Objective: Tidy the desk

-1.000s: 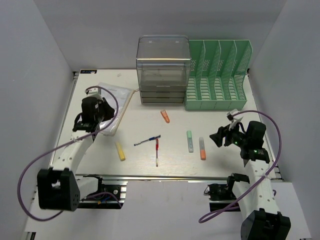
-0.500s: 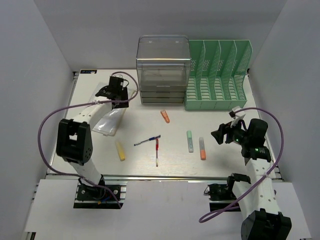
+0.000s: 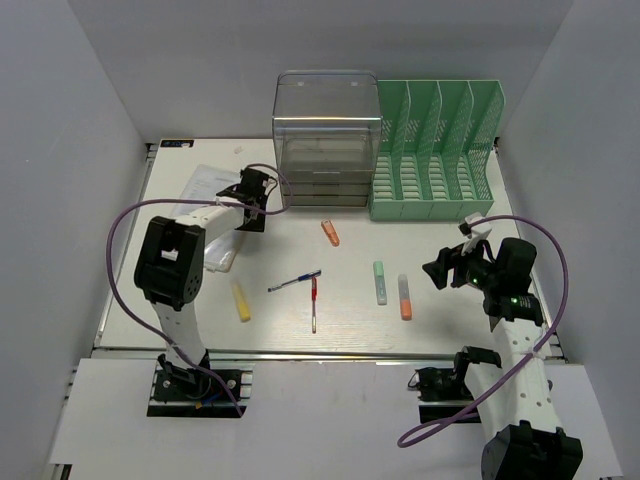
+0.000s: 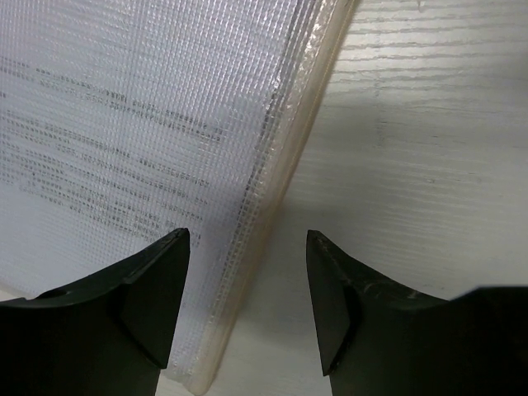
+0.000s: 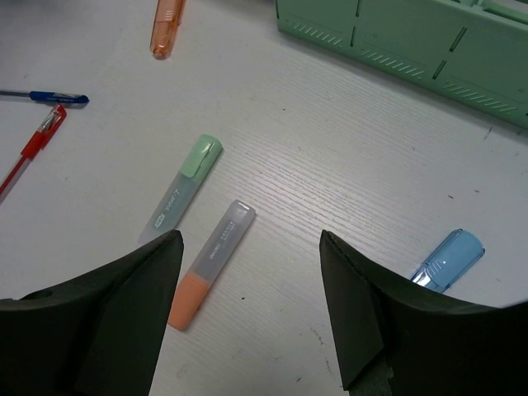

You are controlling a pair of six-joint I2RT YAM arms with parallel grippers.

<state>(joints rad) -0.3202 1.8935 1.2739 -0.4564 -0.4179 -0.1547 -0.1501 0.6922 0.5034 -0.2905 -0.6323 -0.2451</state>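
The off-white desk point(image 3: 350, 322) carries scattered stationery. A clear mesh pouch with printed paper point(image 3: 212, 222) lies at the back left. My left gripper point(image 3: 254, 193) is open and low over the pouch's right edge. In the left wrist view the pouch's edge point(image 4: 276, 198) runs between the open jaws of the left gripper point(image 4: 247, 236). My right gripper point(image 3: 441, 268) is open and empty at the right. In the right wrist view the right gripper point(image 5: 250, 237) hovers beside an orange highlighter point(image 5: 210, 264) and a green highlighter point(image 5: 180, 200).
A clear drawer unit point(image 3: 325, 135) and a green file rack point(image 3: 435, 150) stand at the back. Another orange highlighter point(image 3: 330, 232), a yellow highlighter point(image 3: 240, 300), a blue pen point(image 3: 294, 281) and a red pen point(image 3: 313, 303) lie mid-desk. A blue highlighter point(image 5: 445, 260) lies at the right.
My left arm has come down and slightly right, over the pouch to its right edge near the drawer unit. The right arm has barely moved.
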